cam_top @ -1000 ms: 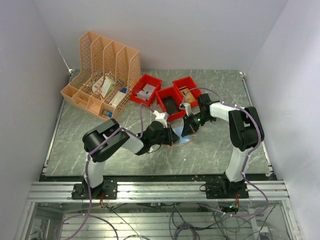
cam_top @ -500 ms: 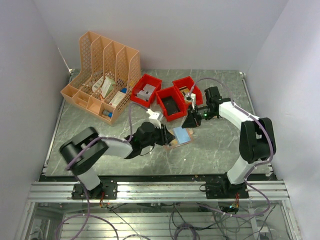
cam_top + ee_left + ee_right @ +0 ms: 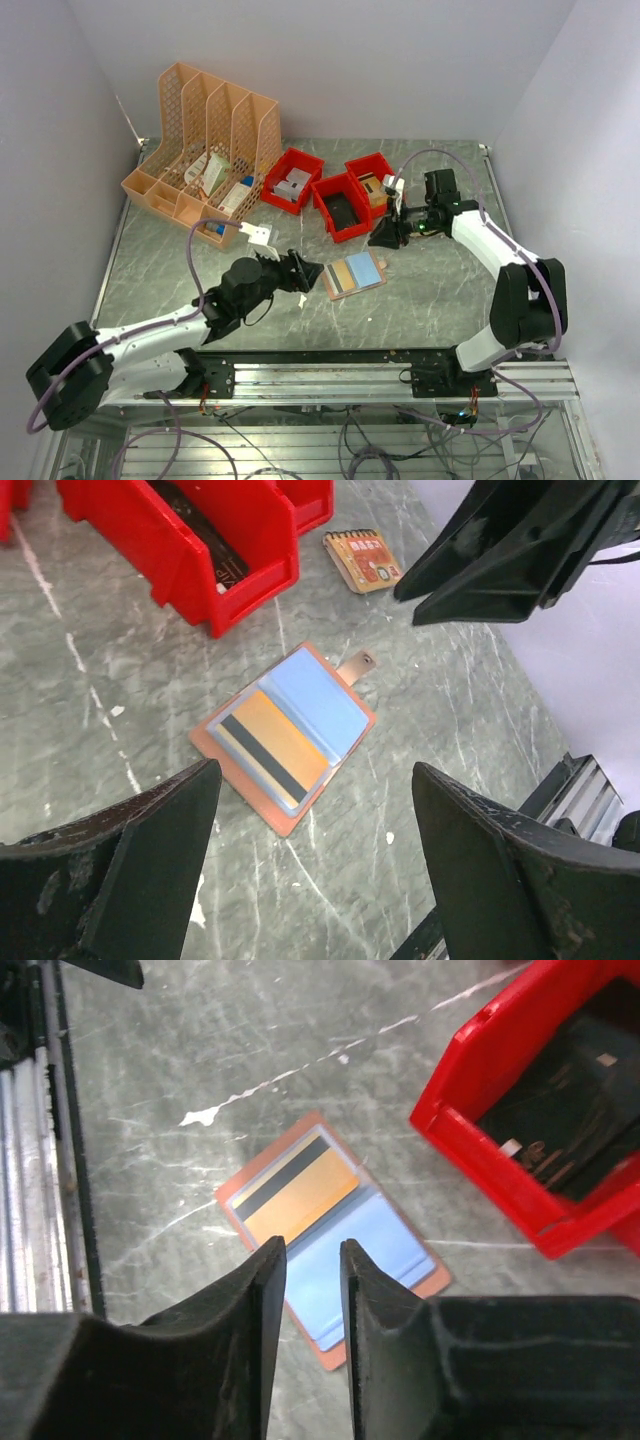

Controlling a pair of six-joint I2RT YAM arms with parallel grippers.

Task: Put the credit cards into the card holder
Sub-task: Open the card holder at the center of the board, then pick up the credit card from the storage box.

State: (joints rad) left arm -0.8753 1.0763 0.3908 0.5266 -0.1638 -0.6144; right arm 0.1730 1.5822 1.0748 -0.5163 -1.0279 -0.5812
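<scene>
So the card holder (image 3: 353, 274) lies open and flat on the counter (image 3: 440, 290), between the two arms, with an orange card (image 3: 275, 742) and a blue card (image 3: 318, 695) sitting in it. Left gripper (image 3: 303, 271) hangs just beside it, fingers wide apart and empty. Right gripper (image 3: 383, 238) hovers above, fingers nearly together with a thin gap, nothing in them.

My worry: the holder looks soft, so a one-sided nudge at the snap tab (image 3: 358, 662) probably slides it or pops a card out. The red bin (image 3: 340, 205) nearby crowds the far side. The file rack (image 3: 205, 140) is well clear.
</scene>
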